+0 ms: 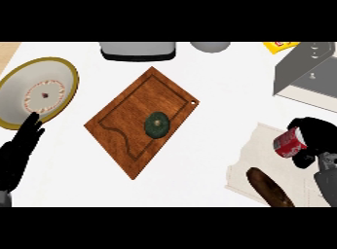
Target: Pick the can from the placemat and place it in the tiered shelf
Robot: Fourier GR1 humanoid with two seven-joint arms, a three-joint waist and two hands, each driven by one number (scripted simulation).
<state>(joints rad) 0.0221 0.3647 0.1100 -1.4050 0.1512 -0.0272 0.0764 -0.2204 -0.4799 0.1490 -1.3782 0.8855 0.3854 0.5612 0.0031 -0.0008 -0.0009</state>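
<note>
the board is brown wood, smooth and a bit shiny. the can looks like shiny metal (red and white). the placemat looks like soft, dull cloth.

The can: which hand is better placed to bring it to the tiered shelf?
The right hand. It already curls round the can, below the tiered shelf. The left hand rests open far across the counter.

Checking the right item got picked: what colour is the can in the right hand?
Red with white markings; the can shows in the head view, held by the right hand.
</note>
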